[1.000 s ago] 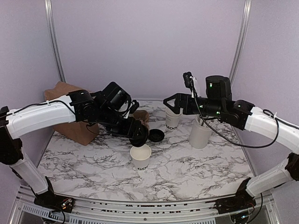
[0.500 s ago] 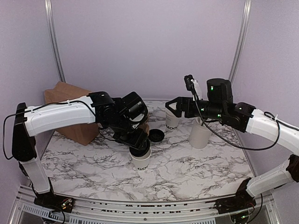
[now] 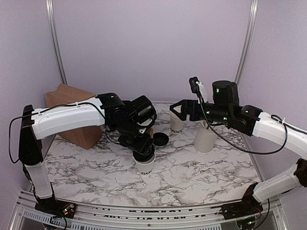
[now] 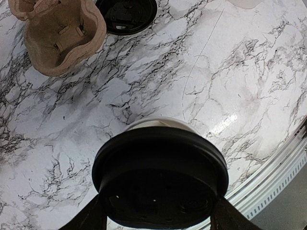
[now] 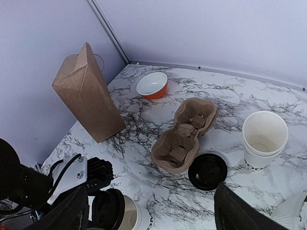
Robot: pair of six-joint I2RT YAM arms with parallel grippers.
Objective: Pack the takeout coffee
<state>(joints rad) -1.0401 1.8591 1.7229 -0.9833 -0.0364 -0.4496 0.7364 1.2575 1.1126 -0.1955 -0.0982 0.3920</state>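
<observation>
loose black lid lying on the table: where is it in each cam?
Top external: loose black lid at centre, behind and right of the takeout coffee cup.
Left wrist: top edge, left of centre.
Right wrist: lower right of centre.
Shared landmark: the takeout coffee cup.

Marble surface [image 5: 144,120]. Brown paper bag [image 5: 88,93] stands upright at left, with an orange bowl [image 5: 152,85] beyond it near the back wall. Pulp cup carrier [image 5: 184,134] mid-surface, a loose black lid [image 5: 207,171] just beside its near end, stacked white cups [image 5: 265,136] to the right, open-topped. At the bottom edge is the takeout coffee [image 5: 134,216], dark lid at its rim, left arm [image 5: 79,179] right against it. Right pincer [image 5: 149,191] fingers are spread wide, nothing gripped.
</observation>
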